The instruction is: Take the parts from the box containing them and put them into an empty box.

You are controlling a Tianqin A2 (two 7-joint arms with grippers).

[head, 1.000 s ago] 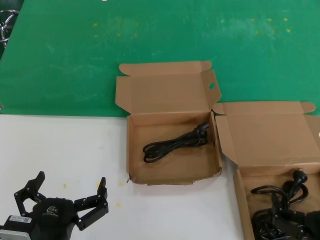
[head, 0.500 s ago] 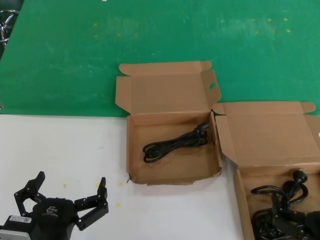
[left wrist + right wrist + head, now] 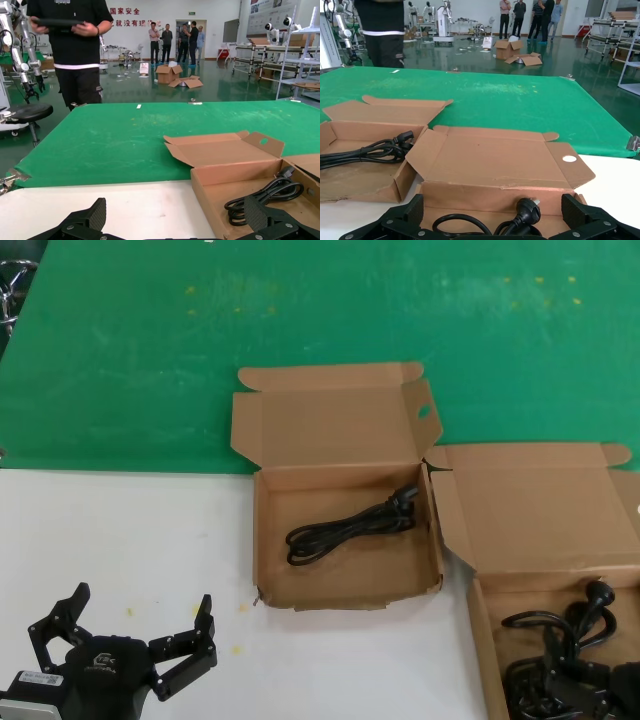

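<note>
We see two shallow brown cardboard boxes, lids folded back, side by side where the white table (image 3: pixel 120 540) meets the green mat (image 3: pixel 320 330); the middle box (image 3: pixel 275 585) has an oval hole in one lid flap and holds one black cord (image 3: pixel 345 528), loosely bundled, plug toward the back right corner; the right box (image 3: pixel 480 640), nearer the robot and partly cut off by the frame edge, touches the middle box's corner with its lid and holds several tangled black cords (image 3: pixel 590 615), one plug (image 3: pixel 529 212) standing up against the rear wall.

Our right gripper (image 3: pixel 575 690) is over the right box and its cords; in the wrist view its fingers (image 3: pixel 402 216) are spread wide, and we cannot tell whether they touch a cord; our left gripper (image 3: pixel 125 635) hovers over bare white table near the robot, well apart from both boxes, fingers splayed and holding nothing.

Beyond the mat stand people (image 3: pixel 75 45), more cartons (image 3: pixel 175 77) on the floor and shelving (image 3: pixel 292 55); all far off.
</note>
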